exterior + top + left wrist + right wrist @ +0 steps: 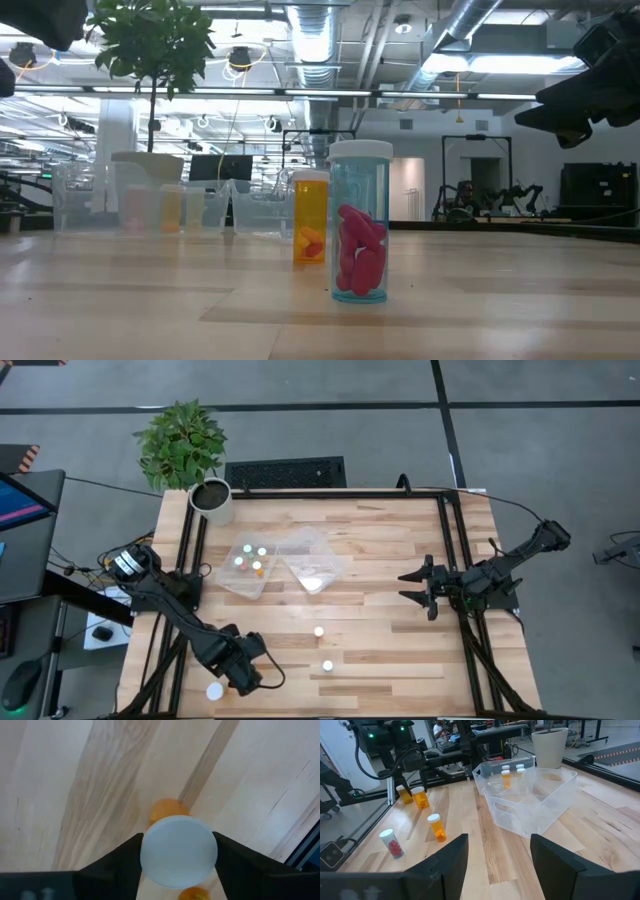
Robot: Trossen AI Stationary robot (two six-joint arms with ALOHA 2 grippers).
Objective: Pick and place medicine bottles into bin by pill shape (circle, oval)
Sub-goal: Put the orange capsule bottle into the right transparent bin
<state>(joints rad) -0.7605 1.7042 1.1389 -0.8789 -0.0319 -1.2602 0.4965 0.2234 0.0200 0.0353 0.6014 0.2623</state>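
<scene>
My left gripper (245, 663) is at the table's near left and is shut on an orange medicine bottle with a white cap (178, 851). The arm hides this bottle in the high view. Another white-capped bottle (214, 690) stands just beside it toward the near left corner. An orange bottle (319, 631) and a clear bottle with pink-red pills (327, 665) stand upright on the table's middle; both also show in the low view, the orange bottle (310, 218) and the clear one (360, 222). My right gripper (420, 587) is open and empty at the right. My left gripper pinches the bottle's round white cap (150, 851) between its two fingers, one on each side. The fingers come from above, pointing down. The orange body (167, 810) shows beyond the cap. I cannot tell whether the bottle stands on the table or is lifted.
Two clear plastic bins stand at the table's far middle: the left bin (232, 575) holds several bottles, and the right bin (330, 550) is beside it. A white plant pot (212, 500) stands at the far left corner. Black frame rails run along both table sides.
</scene>
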